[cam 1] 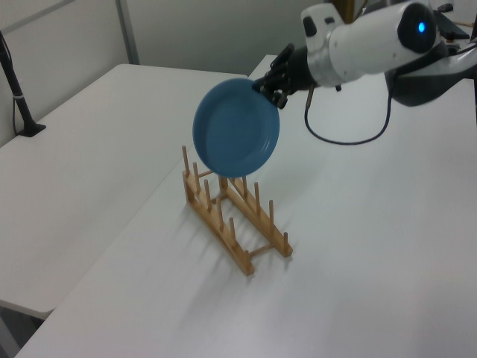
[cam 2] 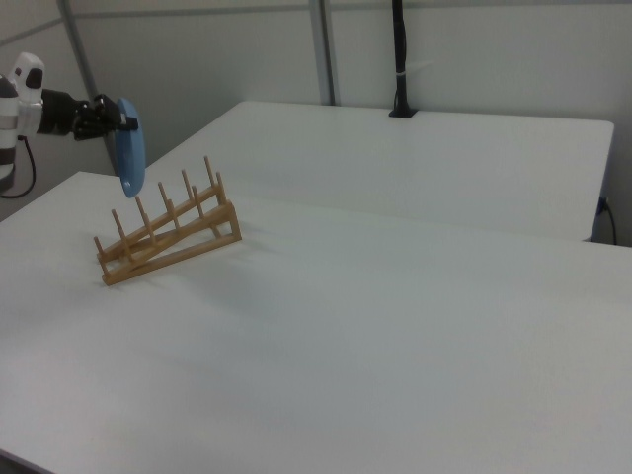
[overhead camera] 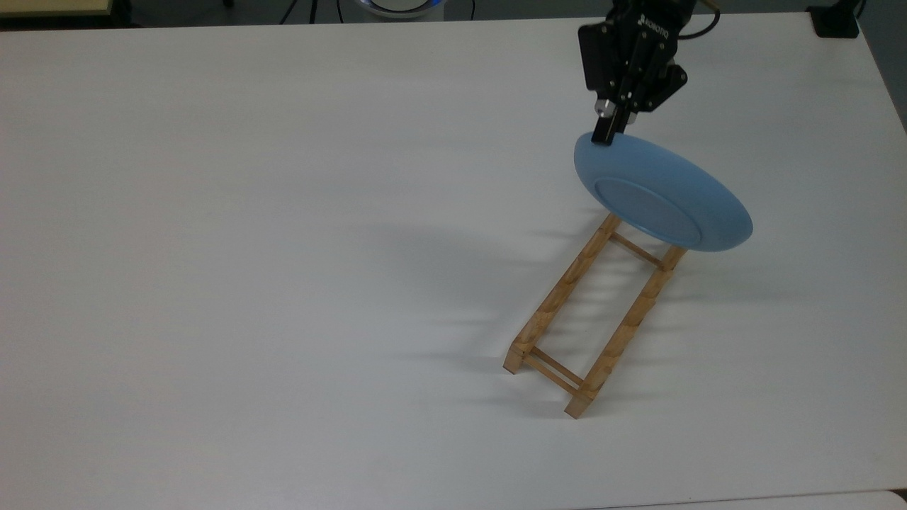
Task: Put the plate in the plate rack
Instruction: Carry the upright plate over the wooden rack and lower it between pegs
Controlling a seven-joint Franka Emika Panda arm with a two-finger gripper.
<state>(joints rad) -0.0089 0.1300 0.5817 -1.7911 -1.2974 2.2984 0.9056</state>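
Top view: the black gripper [overhead camera: 606, 134] pinches the rim of the light-blue plate [overhead camera: 662, 195], its jaws clamped on the edge nearest the wrist — the plate hangs tilted in the air, underside and foot ring facing the camera, over the far end of the wooden plate rack [overhead camera: 594, 315]. Left view shows the plate [cam 1: 236, 128] held above the upright pegs of the rack [cam 1: 232, 216], apart from them. Right view — plate [cam 2: 131, 158] nearly edge-on. Rack's far end is hidden behind the plate on the white table [overhead camera: 283, 248].
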